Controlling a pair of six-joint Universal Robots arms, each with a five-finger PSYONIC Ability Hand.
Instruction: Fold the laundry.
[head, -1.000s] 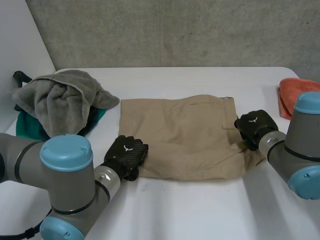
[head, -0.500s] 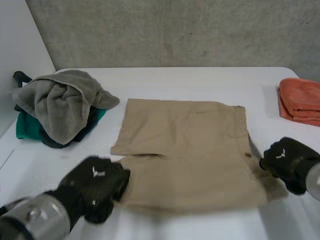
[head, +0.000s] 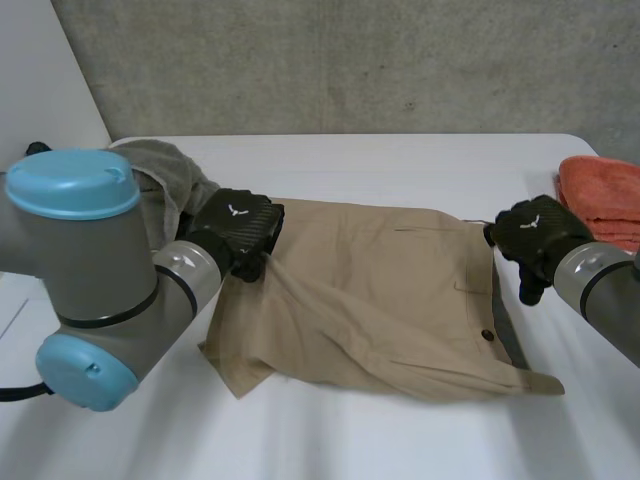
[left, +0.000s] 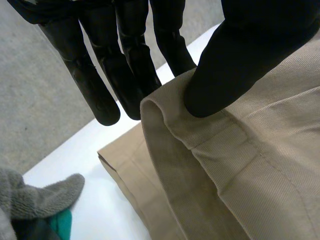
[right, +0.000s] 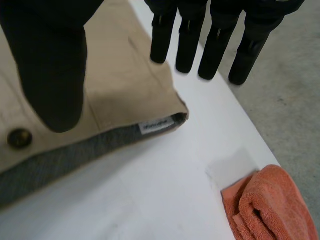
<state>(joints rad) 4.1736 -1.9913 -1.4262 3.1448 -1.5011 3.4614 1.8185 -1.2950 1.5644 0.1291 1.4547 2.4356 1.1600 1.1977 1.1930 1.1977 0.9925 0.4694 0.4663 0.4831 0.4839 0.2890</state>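
Shorts (head: 380, 300) now lifted at left on white table (head: 400, 160); left hand (head: 235, 230) tight on edge, right hand (head: 530, 235) loose.

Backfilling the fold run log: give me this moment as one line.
step: fold in progress | left hand: pinches khaki garment at far-left edge | right hand: open over far-right corner | aside: grey towel, orange towel
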